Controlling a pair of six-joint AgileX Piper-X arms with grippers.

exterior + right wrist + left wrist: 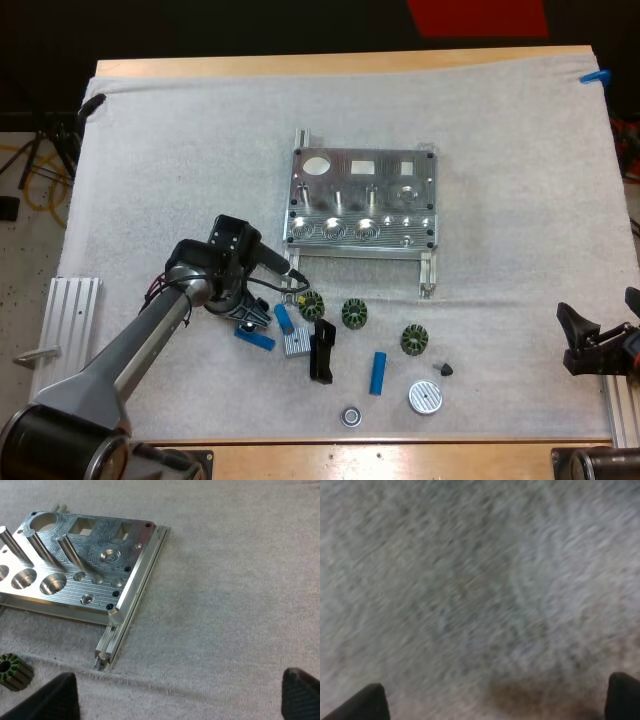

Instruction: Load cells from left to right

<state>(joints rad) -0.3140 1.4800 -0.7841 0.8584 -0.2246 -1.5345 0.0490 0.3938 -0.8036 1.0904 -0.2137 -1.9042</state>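
Left pincer [254, 316] low over the white mat [180, 150], fingers [367, 705] wide apart and clamped on nothing, with blurred mat beneath them in the left wrist view.

Three cells, all lying loose on the mat and apart from the metal fixture [362, 200]:
- First blue cylinder [283, 318] just beside the pincer's tip.
- Second blue cylinder [255, 340] just on the near side of that tip.
- Third blue cylinder [378, 372] well off to the right among the loose parts.

Metal fixture flat at the middle of the mat, beyond all the loose parts. Round pockets along its near edge, upright pins behind them, round and square cut-outs along its far edge.

Between fixture and cylinders, three dark green toothed rings: one [312, 305] near the first blue cylinder, one [354, 314] beside it, one [415, 340] farther right. Ribbed silver block [297, 343] just beside a black bracket [322, 350]. Small black cone [446, 369] near a silver disc [425, 398]. Small metal ring [350, 415] close to the mat's near edge.

Right pincer [575, 340] at the mat's right edge, well apart from every part, fingers [50, 700] spread and closed on nothing, facing the fixture's right corner.

Grooved aluminium rail [68, 320] on the wooden table [350, 62], just left of the mat.
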